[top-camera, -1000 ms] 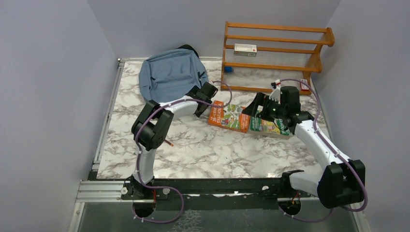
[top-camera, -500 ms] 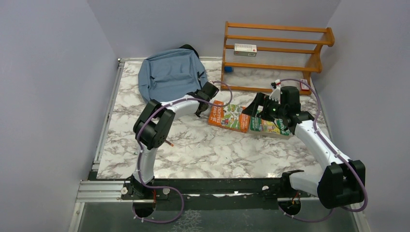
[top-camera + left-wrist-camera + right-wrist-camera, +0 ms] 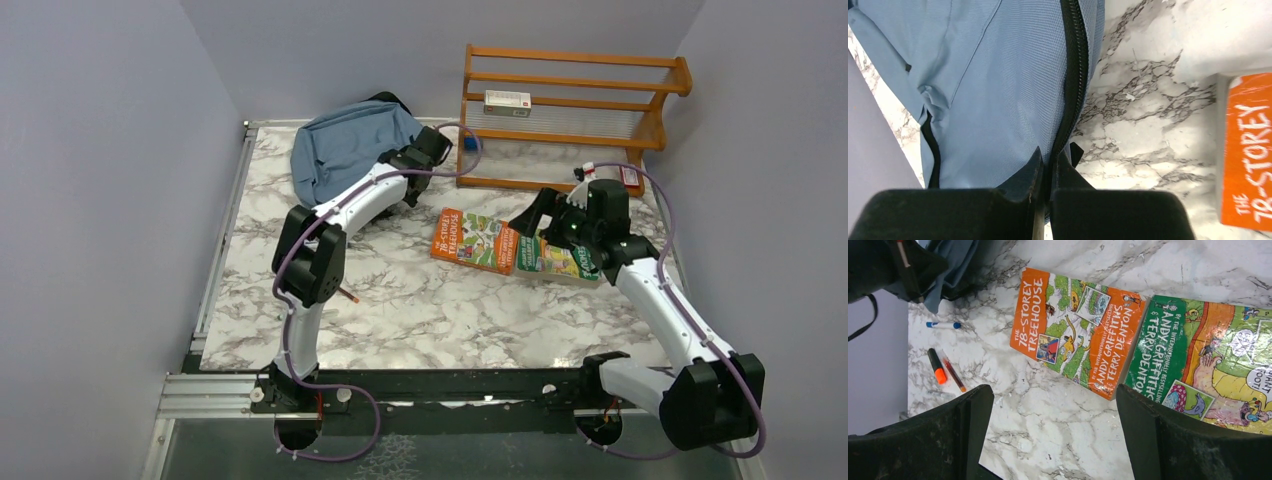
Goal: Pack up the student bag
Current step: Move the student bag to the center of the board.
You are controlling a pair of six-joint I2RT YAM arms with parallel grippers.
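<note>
Blue fabric edge of student bag (image 3: 988,75) in clenched left pincer (image 3: 1048,162); right pincer (image 3: 1050,400) agape above books (image 3: 1078,335).

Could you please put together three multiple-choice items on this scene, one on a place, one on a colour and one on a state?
1. Where does the orange book lie?
A) in a drawer
B) on a chair
C) on the table beside the green book

2. What colour is the student bag?
A) dusty blue
B) red
C) yellow

3. In what state is the right gripper?
A) shut on a cup
B) open
C) shut on a spoon

Answers:
1 C, since the right wrist view shows the two covers side by side on the marble.
2 A, since its blue fabric fills much of the left wrist view.
3 B, since its fingers stand wide apart with nothing between them.
</note>
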